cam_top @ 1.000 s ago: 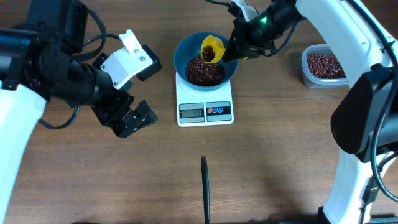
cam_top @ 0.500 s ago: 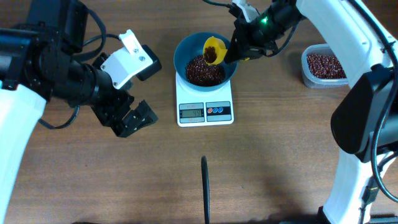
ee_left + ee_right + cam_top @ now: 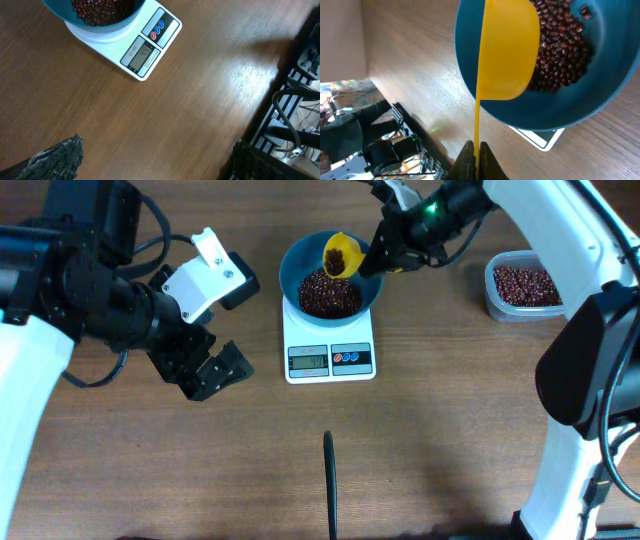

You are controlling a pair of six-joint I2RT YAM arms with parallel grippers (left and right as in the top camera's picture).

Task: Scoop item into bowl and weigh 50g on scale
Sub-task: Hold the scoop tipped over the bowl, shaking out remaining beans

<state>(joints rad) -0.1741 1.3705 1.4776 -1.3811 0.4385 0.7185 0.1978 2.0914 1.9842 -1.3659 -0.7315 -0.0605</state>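
Between the pressed-together fingertips of the right gripper (image 3: 476,152) sits the thin handle of a yellow scoop (image 3: 507,50), pinched edge-on in the wrist view. Just ahead of that gripper, the scoop's cup hangs tilted over the blue bowl (image 3: 298,258), above the part of the rim nearest the gripper. A small clump of reddish-brown beans (image 3: 339,261) lies in the cup. Below the scoop, a heap (image 3: 330,293) of the same beans covers the bowl's bottom.

The bowl stands on the white digital scale (image 3: 330,361). Its grey display and its red and blue buttons stick out from under the bowl on the side away from the right gripper. Digits show on the display, perhaps a two-figure reading, though they are too small to be sure of.

On the right gripper's other side from the bowl, a clear plastic tub (image 3: 493,298) with more beans in it rests on the wooden table (image 3: 450,430), well apart from the scale.

Across the scale from the right gripper, the left gripper (image 3: 217,373) hangs over the table. Its two black fingers (image 3: 55,160) are spread wide and hold nothing. From its wrist camera, the scale and bowl lie ahead and to the left.

Farthest from both grippers, toward the table's near edge, stands a slim black post (image 3: 329,480).
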